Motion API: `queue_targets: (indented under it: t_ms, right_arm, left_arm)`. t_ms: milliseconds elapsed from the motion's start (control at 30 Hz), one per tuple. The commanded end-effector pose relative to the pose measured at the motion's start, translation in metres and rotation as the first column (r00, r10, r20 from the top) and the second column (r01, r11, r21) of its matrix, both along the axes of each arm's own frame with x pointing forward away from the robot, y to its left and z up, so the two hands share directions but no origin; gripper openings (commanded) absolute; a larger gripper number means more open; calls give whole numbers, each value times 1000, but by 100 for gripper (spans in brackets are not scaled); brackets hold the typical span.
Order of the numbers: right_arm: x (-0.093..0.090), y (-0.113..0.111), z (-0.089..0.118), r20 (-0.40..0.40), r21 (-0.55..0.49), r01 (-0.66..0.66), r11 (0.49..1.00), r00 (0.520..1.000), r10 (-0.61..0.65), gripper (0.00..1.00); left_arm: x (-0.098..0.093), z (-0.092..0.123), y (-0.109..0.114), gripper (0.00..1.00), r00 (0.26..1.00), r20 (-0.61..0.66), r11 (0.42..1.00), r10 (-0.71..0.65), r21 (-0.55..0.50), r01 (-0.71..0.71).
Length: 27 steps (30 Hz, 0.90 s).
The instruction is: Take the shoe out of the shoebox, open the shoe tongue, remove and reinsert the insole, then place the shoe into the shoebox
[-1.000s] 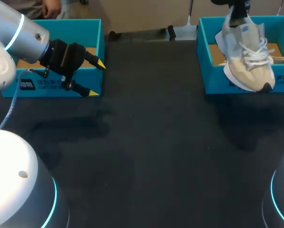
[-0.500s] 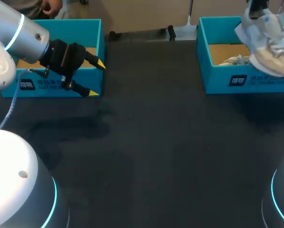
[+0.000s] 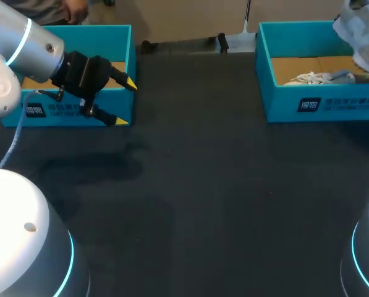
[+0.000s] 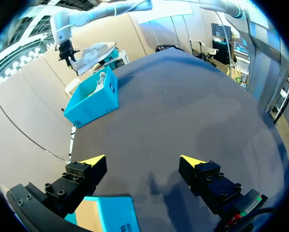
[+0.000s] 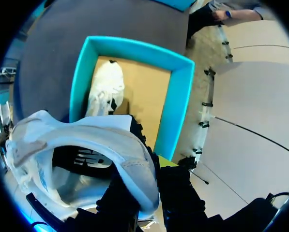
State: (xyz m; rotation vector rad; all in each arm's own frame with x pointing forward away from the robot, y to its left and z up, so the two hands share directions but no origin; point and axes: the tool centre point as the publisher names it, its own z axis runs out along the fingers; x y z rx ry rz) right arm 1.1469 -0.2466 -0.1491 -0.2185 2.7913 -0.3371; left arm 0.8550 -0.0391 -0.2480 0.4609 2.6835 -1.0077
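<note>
A pale grey and white shoe [image 3: 361, 36] hangs in the air over the right end of the teal shoebox [image 3: 320, 104]. My right gripper [image 5: 150, 166] is shut on its heel collar [image 5: 134, 169], one finger inside the shoe and one outside. A second shoe [image 3: 315, 77] lies in the box, below the held shoe [image 5: 62, 150] in the right wrist view. In the left wrist view the held shoe [image 4: 93, 52] hangs from my right arm above the far shoebox [image 4: 93, 99]. My left gripper [image 3: 114, 100] stands open and holds nothing.
Another teal box [image 3: 79, 68] stands at the back left, right behind my left gripper [image 4: 143, 162]; its corner [image 4: 108, 215] lies under the fingers. Dark table cloth [image 3: 196, 185] spreads between the two boxes.
My right arm has carried the shoe back and to the right, from the shoebox's front wall to above its right end. The left arm has not moved.
</note>
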Motion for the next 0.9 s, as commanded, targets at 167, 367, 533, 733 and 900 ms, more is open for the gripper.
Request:
queue_targets:
  t_ms: [167,367,533,733,900]
  right_arm:
    - [41,-30,-12,-69,-21,116,993,991,-117,0]
    - [44,-35,-14,-39,-18,167,986,985,-168,0]
    - [44,-35,-14,-39,-18,167,986,985,-168,0]
    - [44,-35,-14,-39,-18,167,986,985,-168,0]
    - [44,-35,-14,-39,-18,167,986,985,-168,0]
  left_arm:
    - [-1,0,0,100,1000,1,1000,1,4,-1]
    - [-1,0,0,100,1000,1,1000,1,4,-1]
    - [-1,0,0,100,1000,1,1000,1,4,-1]
    - [-1,0,0,100,1000,1,1000,1,4,-1]
    - [-1,0,0,100,1000,1,1000,1,4,-1]
